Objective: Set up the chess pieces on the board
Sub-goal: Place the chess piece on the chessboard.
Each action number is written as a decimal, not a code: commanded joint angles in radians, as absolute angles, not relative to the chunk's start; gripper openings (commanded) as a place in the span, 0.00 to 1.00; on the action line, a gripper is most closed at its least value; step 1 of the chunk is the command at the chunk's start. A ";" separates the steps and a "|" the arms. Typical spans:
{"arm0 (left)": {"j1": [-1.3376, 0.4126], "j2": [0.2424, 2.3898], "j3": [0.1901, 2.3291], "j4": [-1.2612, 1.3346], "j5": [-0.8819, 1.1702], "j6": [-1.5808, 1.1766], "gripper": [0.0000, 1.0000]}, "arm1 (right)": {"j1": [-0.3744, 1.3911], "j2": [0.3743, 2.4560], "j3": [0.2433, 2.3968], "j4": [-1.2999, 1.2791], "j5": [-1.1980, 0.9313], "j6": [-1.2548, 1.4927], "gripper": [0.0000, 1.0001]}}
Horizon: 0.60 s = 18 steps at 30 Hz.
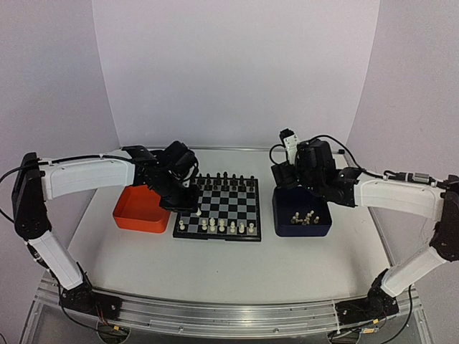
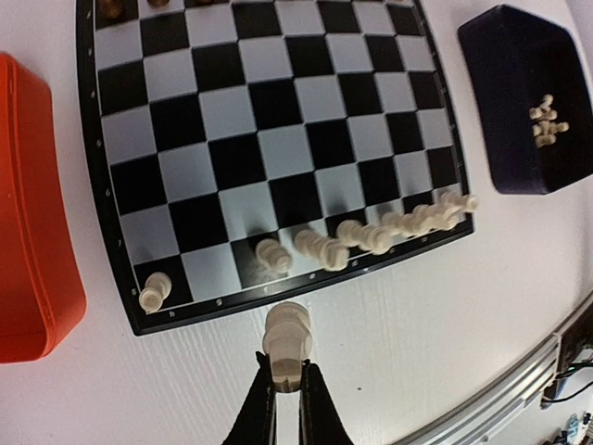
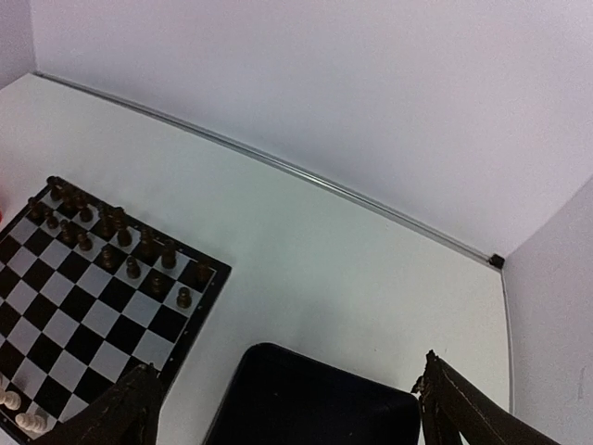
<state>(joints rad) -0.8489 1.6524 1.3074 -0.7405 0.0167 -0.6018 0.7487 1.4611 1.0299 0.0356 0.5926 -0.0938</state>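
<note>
The left fingers [image 2: 262, 413] are pressed onto a small white piece [image 2: 286, 336], pinching its narrow end so the wider end points away toward the board [image 2: 278, 120]. In the wrist view it hangs just off the board's near rim; from above it sits over the near left corner. White pieces [image 2: 371, 236] already stand along the near edge. A corner piece [image 2: 153, 292] stands alone and the rest are bunched further right, so the bare second square between them looks the likely target. Which kind of piece is held is too small to tell. To do this well, carry the piece over the middle of that square first. Then lower it straight down and upright, so neither it nor the fingers brushes a neighbour. Release only once the base rests flat on the square, spreading the fingers just enough to let go. Then lift straight up before swinging away, since a sideways exit could topple the row. The right fingers [image 3: 120, 417] are spread wide above the blue tray [image 3: 306, 399], where spare pieces [image 1: 305, 216] wait. The black pieces [image 3: 111, 232] fill the far rows, well apart from this placement.
</note>
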 commanded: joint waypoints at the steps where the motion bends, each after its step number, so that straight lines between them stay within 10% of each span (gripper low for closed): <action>1: -0.850 1.655 1.261 -0.784 -0.069 -0.615 0.00 | 0.743 1.413 1.064 -0.084 0.662 0.096 0.92; 18: -0.853 1.758 1.287 -0.716 -0.134 -0.578 0.00 | 0.729 1.401 1.052 -0.116 0.681 0.140 0.93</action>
